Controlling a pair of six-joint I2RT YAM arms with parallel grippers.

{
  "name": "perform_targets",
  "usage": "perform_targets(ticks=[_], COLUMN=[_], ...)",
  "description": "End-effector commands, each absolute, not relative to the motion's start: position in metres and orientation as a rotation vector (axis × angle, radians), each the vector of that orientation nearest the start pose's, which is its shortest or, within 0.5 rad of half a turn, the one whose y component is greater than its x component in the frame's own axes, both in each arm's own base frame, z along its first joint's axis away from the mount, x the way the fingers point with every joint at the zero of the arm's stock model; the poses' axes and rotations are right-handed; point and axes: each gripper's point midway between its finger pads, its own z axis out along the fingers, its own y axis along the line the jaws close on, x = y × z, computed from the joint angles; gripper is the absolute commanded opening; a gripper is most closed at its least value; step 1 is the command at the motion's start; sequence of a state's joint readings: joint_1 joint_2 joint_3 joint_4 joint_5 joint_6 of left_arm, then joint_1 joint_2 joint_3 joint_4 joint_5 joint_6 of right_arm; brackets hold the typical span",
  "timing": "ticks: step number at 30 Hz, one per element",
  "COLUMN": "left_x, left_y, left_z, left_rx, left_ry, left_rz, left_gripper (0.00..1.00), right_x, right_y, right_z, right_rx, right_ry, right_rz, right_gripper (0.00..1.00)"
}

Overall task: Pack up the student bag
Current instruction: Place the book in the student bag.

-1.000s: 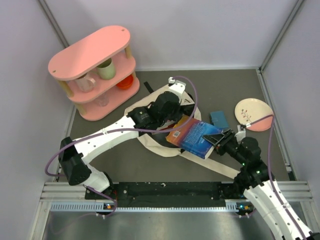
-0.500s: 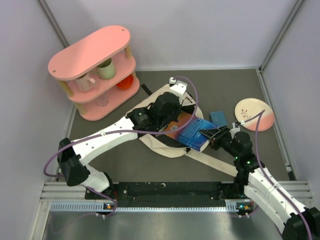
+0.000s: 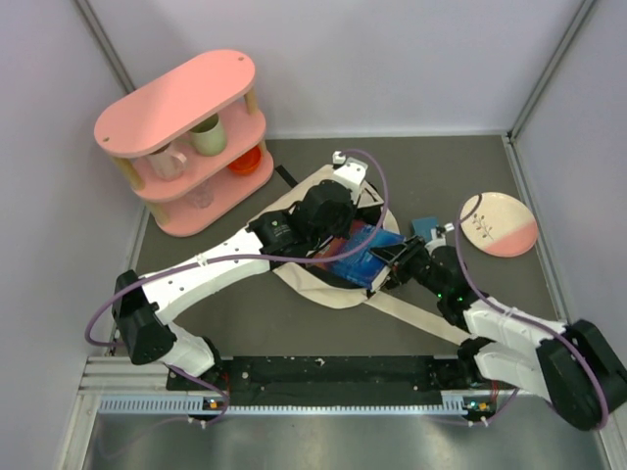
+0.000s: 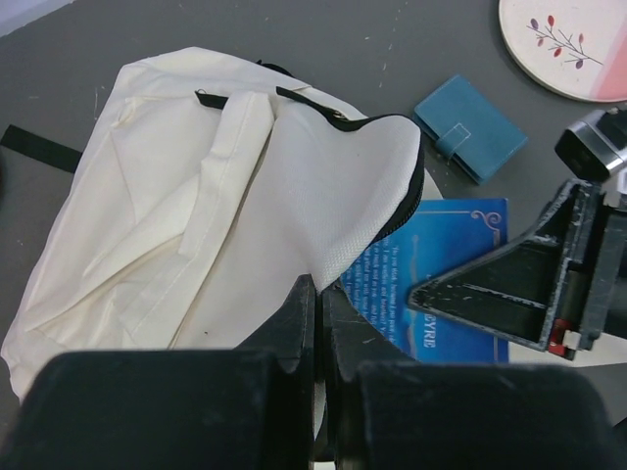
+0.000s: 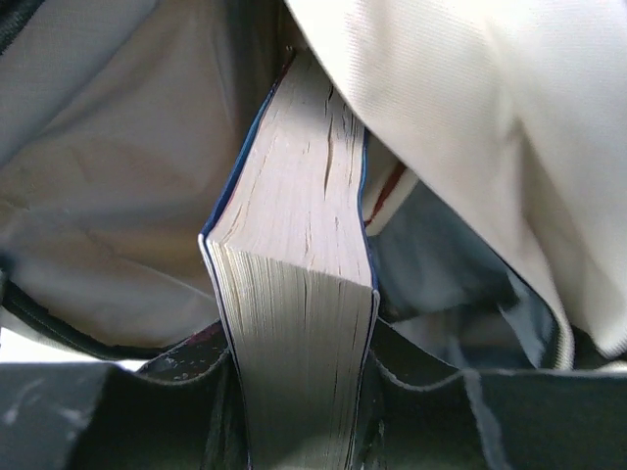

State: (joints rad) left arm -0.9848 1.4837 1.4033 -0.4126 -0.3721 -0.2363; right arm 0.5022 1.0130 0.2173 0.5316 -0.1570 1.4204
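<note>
The cream student bag [image 3: 304, 279] lies in the middle of the table, its mouth facing right. My left gripper [image 4: 320, 289] is shut on the upper edge of the bag's opening [image 4: 294, 206] and holds it lifted. A thick blue book [image 3: 364, 253] is partly inside that opening. My right gripper [image 3: 390, 260] is shut on the book, one finger on each cover; in the right wrist view the book's page edge [image 5: 294, 294] points into the bag's grey lining [image 5: 108, 186]. The blue cover [image 4: 441, 284] also shows in the left wrist view under the raised cream flap.
A small blue wallet [image 3: 427, 228] lies just right of the bag, and a pink and white plate [image 3: 500, 224] farther right. A pink shelf [image 3: 186, 137] with mugs stands at the back left. A cream strap [image 3: 416, 315] trails toward the right arm's base.
My right gripper has pushed the book leftward, so more of it now sits inside the bag's opening. The left gripper has kept the flap raised in the same place.
</note>
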Motion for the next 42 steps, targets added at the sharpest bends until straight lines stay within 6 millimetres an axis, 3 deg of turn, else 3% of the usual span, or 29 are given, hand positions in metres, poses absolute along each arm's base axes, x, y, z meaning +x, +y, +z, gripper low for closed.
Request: perform_targets(ticks=[1, 3, 12, 14, 16, 22, 24, 27, 28, 34, 37, 42], left_x=[0.282, 0.281, 0.275, 0.274, 0.274, 0.273, 0.272, 0.272, 0.272, 0.271, 0.272, 0.271], left_y=[-0.346, -0.344, -0.347, -0.347, -0.348, -0.346, -0.345, -0.343, -0.342, -0.341, -0.340, -0.340], left_z=[0.319, 0.319, 0.320, 0.319, 0.319, 0.316, 0.313, 0.310, 0.311, 0.305, 0.301, 0.298], left_rx=[0.470, 0.473, 0.514, 0.521, 0.525, 0.526, 0.525, 0.519, 0.515, 0.521, 0.519, 0.528], left_ry=[1.842, 1.842, 1.837, 1.840, 1.841, 1.855, 1.861, 1.867, 1.865, 1.879, 1.885, 1.892], left_rz=[-0.532, -0.536, -0.561, -0.566, -0.567, -0.563, -0.560, -0.554, -0.554, -0.560, -0.558, -0.565], left_gripper=[0.00, 0.00, 0.00, 0.00, 0.00, 0.00, 0.00, 0.00, 0.00, 0.00, 0.00, 0.00], right_x=[0.279, 0.283, 0.314, 0.323, 0.321, 0.343, 0.351, 0.347, 0.344, 0.319, 0.305, 0.291], right_y=[0.240, 0.242, 0.269, 0.270, 0.283, 0.307, 0.314, 0.321, 0.323, 0.311, 0.311, 0.310], right_z=[0.271, 0.281, 0.246, 0.237, 0.232, 0.202, 0.171, 0.150, 0.142, 0.109, 0.105, 0.100], right_rx=[0.547, 0.541, 0.628, 0.648, 0.614, 0.631, 0.687, 0.674, 0.686, 0.675, 0.640, 0.613], right_ry=[1.491, 1.441, 1.533, 1.528, 1.557, 1.589, 1.658, 1.694, 1.723, 1.840, 1.907, 1.986], right_rz=[1.679, 1.716, 1.598, 1.501, 1.467, 1.376, 1.352, 1.386, 1.390, 1.354, 1.370, 1.368], right_gripper=[0.00, 0.00, 0.00, 0.00, 0.00, 0.01, 0.03, 0.15, 0.25, 0.58, 0.64, 0.65])
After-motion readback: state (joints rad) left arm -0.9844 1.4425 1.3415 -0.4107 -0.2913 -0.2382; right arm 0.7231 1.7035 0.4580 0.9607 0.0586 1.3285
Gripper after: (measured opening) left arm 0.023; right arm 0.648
